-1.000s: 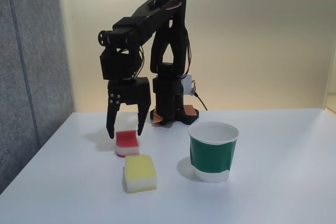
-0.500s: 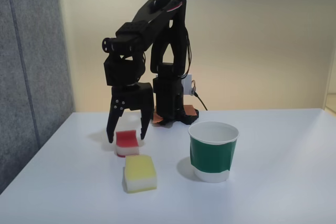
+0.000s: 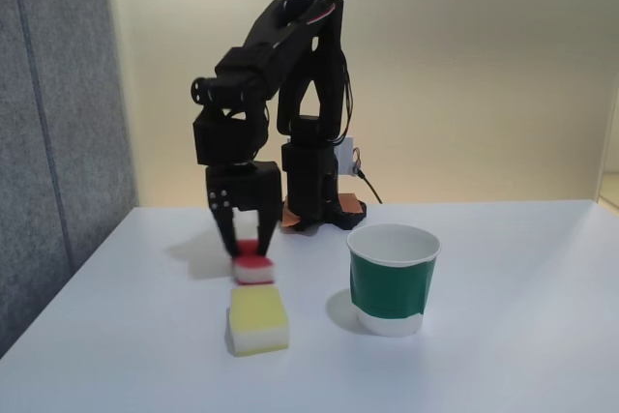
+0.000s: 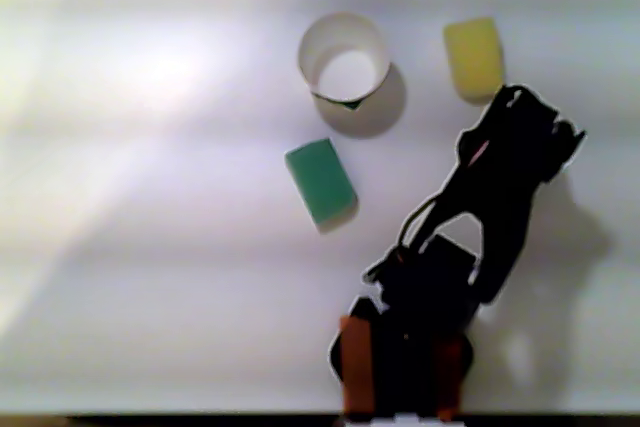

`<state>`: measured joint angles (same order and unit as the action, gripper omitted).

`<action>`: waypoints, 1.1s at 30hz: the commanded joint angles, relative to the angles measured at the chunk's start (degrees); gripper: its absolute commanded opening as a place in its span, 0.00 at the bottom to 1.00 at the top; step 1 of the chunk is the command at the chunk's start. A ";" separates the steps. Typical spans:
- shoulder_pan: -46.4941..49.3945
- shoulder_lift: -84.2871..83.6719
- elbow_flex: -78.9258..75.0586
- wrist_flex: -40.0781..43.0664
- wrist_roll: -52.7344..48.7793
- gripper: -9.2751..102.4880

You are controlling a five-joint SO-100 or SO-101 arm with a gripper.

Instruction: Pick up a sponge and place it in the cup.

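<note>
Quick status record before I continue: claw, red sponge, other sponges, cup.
claw: closed around the red sponge, at table level in the fixed view
red sponge: between the claw fingers, still on the table
yellow sponge: loose, in front of the red one
green sponge: lying apart near the cup in the other view
cup: upright, empty, right of the sponges in the fixed view
table: white
</note>
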<state>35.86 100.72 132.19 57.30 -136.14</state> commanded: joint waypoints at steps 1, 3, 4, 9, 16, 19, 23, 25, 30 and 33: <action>0.79 3.87 0.53 0.44 0.18 0.08; 0.62 6.06 0.35 2.46 2.46 0.08; 0.35 7.65 0.18 3.52 4.66 0.08; -2.81 16.96 -0.97 8.88 25.31 0.08; -12.39 27.60 -5.01 14.41 55.11 0.08; -16.35 29.71 -6.59 16.61 64.86 0.08; -20.92 32.26 -8.53 18.02 77.78 0.08; -23.12 33.57 -9.14 17.75 84.11 0.08; -27.86 36.21 -9.58 14.15 97.73 0.08; -30.32 36.91 -9.32 10.20 103.89 0.08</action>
<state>6.33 135.79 124.72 68.99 -35.68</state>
